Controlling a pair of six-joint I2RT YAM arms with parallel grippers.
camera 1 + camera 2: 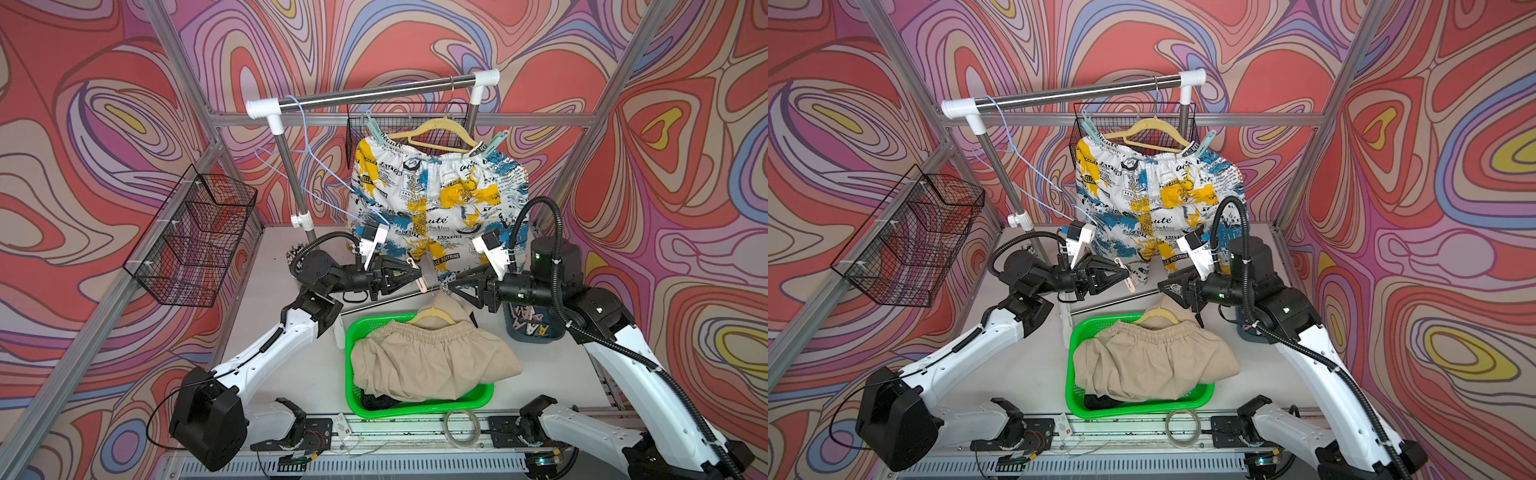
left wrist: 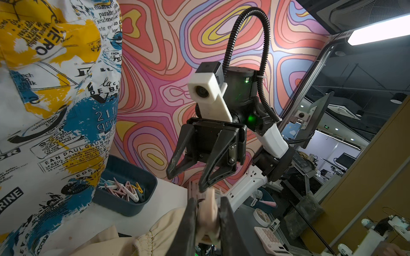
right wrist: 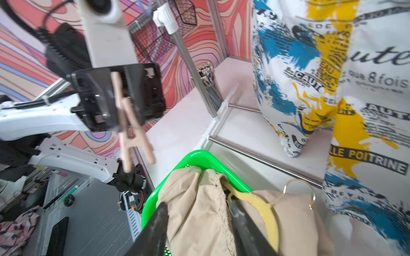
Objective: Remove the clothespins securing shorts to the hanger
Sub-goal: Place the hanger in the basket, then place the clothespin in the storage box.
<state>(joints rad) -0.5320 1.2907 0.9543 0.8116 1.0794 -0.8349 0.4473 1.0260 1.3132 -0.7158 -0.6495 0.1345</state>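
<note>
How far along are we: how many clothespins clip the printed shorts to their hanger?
2: mint-green clothespin at the printed shorts' left waistband corner, another at the right; others may hide behind.

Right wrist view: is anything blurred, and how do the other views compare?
Right wrist view: the left tool and its pink clothespin are smeared; the printed shorts are legible. Left wrist view: ceiling light glares, clothespin out of focus. Both top views: sharp.

The rail (image 1: pixel 374 92) is polished, glossy metal with white plastic joints (image 1: pixel 259 109). The printed shorts (image 1: pixel 436 195) and beige shorts (image 1: pixel 432 361) are matt cloth, the beige creased. The green basket (image 1: pixel 350 336) is glossy perforated plastic; the wire basket (image 1: pixel 195 241) is black metal mesh. The pink clothespin (image 3: pixel 128 124) is smooth plastic. The fingers (image 3: pixel 155 230) are matt black and scuffed.
</note>
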